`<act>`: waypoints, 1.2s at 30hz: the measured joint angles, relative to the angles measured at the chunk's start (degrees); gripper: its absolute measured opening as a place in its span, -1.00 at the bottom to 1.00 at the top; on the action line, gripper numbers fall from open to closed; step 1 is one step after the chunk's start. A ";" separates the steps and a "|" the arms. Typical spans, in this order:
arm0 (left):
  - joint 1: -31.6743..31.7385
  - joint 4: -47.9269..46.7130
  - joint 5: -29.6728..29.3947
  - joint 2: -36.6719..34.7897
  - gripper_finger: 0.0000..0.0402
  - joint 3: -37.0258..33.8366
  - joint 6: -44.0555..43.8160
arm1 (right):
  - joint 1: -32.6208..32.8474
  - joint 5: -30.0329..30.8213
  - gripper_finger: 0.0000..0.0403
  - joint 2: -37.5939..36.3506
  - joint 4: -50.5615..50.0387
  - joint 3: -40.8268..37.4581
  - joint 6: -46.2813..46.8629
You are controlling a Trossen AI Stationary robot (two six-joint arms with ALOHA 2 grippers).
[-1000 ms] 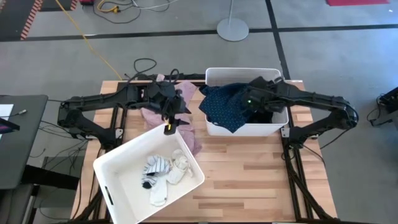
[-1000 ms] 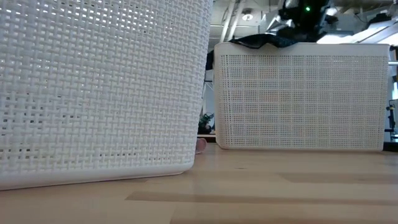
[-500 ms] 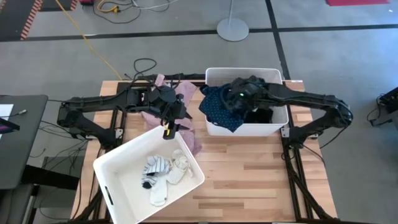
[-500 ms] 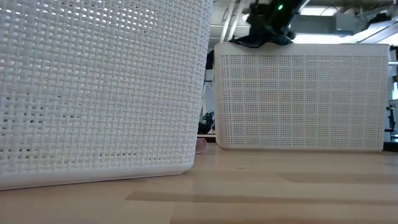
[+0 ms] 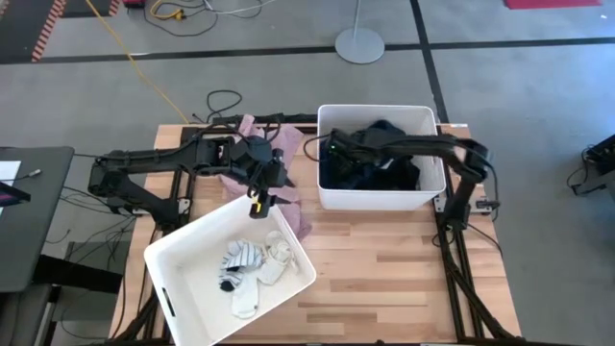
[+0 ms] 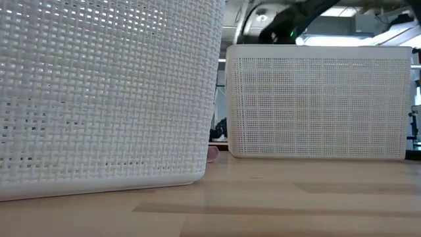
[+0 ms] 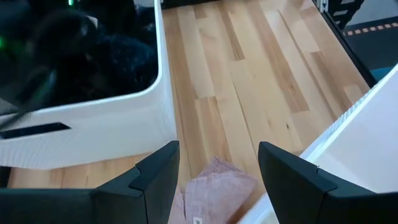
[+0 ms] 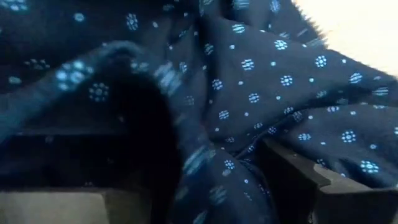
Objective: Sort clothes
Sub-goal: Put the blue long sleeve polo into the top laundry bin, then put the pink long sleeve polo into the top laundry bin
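Note:
My left gripper (image 5: 261, 192) (image 7: 217, 155) hovers open above the pink garment (image 5: 293, 144) (image 7: 214, 186), which lies on the table between the two white bins; nothing is between its fingers. My right gripper (image 5: 336, 154) is down inside the far bin (image 5: 375, 111), at its left end, buried in the dark clothes there. The dark blue dotted piece (image 8: 280, 81) fills the right wrist view and covers the gripper. Several small white and striped socks (image 5: 255, 269) lie in the near bin (image 5: 173, 259).
In the low view the near bin (image 6: 105, 92) and the far bin (image 6: 316, 99) stand as tall mesh walls, and the right arm (image 6: 289, 20) shows above the far one. Bare wooden table (image 5: 404, 269) lies at the near right.
My right gripper has dropped and swung toward the table's left, tipping downward into the far bin. The dark blue piece, which hung out over the bin's near-left rim, now lies wholly inside it.

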 joint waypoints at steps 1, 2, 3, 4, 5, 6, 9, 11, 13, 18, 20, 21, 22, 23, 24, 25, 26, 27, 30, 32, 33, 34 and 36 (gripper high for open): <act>0.00 -0.29 0.00 0.00 0.05 0.00 -0.01 | -0.41 -0.66 0.12 1.39 0.16 0.07 -0.09; 0.00 -0.68 0.00 0.00 0.05 0.00 -0.01 | -0.75 -1.20 0.12 2.79 0.38 0.15 -0.15; 0.00 -1.09 -0.03 0.00 0.05 0.00 -0.01 | -1.08 -1.79 0.12 3.88 0.47 0.20 -0.23; 0.00 -1.35 -0.03 0.00 0.05 0.00 -0.01 | -1.35 -2.08 0.12 4.97 0.38 0.20 -0.33; 0.00 -1.54 -0.03 0.00 0.05 0.00 -0.03 | -1.45 -2.39 0.12 5.85 0.39 0.30 -0.39; 0.00 -1.80 -0.05 0.00 0.05 0.00 -0.03 | -1.55 -2.76 0.12 6.57 0.46 0.32 -0.63; 0.00 -2.14 -0.04 0.00 0.05 0.00 -0.03 | -1.77 -3.24 0.12 7.47 0.42 0.31 -1.05; 0.00 -2.24 -0.05 0.00 0.05 0.00 -0.05 | -1.77 -3.33 0.12 7.11 0.30 0.25 -1.05; 0.00 -2.26 -0.05 0.00 0.05 0.00 -0.05 | -1.77 -3.46 0.12 5.62 0.03 0.05 -1.03; 0.00 -2.20 -0.09 0.00 0.05 0.00 -0.07 | -0.92 -3.98 0.12 -2.50 -1.96 -0.44 -0.76; 0.00 -2.06 -0.11 0.00 0.05 0.00 -0.05 | -0.32 -3.97 0.12 -7.03 -1.85 -0.42 -0.72; 0.00 -2.03 -0.11 0.00 0.05 0.00 -0.05 | -0.02 -3.97 0.12 -9.40 -1.79 -0.39 -0.70; 0.00 -1.92 -0.13 0.00 0.05 0.00 -0.05 | 0.35 -3.94 0.12 -11.73 -1.78 -0.37 -0.55; 0.00 -1.73 -0.32 0.00 0.05 0.00 0.03 | 0.73 -3.95 0.12 -14.05 -1.77 -0.37 -0.52; 0.00 -1.59 -0.86 0.00 0.05 0.00 0.39 | 1.18 -3.94 0.12 -16.32 -1.68 -0.37 -0.52; 0.00 -1.59 -1.24 0.00 0.05 0.00 0.78 | 1.61 -3.93 0.12 -18.58 -1.60 -0.37 -0.51; 0.02 -1.61 -1.75 -0.05 0.05 0.00 1.27 | 2.10 -3.92 0.12 -20.90 -1.55 -0.35 -0.39; 0.02 -1.61 -2.76 -0.13 0.05 0.00 1.76 | 2.57 -3.92 0.12 -23.08 -1.54 -0.32 -0.12; 0.48 -1.59 -4.86 -0.26 0.05 0.00 3.42 | 4.19 -3.90 0.12 -28.89 -1.71 -0.24 -0.04; 1.43 -1.93 -6.26 -0.65 0.05 0.00 3.73 | 5.48 -3.87 0.12 -32.11 -2.26 -0.24 0.21; 2.21 -1.99 -6.74 -0.78 0.05 0.00 3.66 | 6.29 -3.86 0.12 -33.70 -2.55 -0.24 0.35; 3.18 -1.95 -7.01 -0.94 0.05 0.02 3.47 | 7.09 -3.86 0.12 -35.11 -2.89 -0.24 0.40; 5.67 -2.64 -7.17 -1.41 0.05 0.02 3.06 | 9.24 -3.83 0.12 -37.64 -3.44 -0.24 0.52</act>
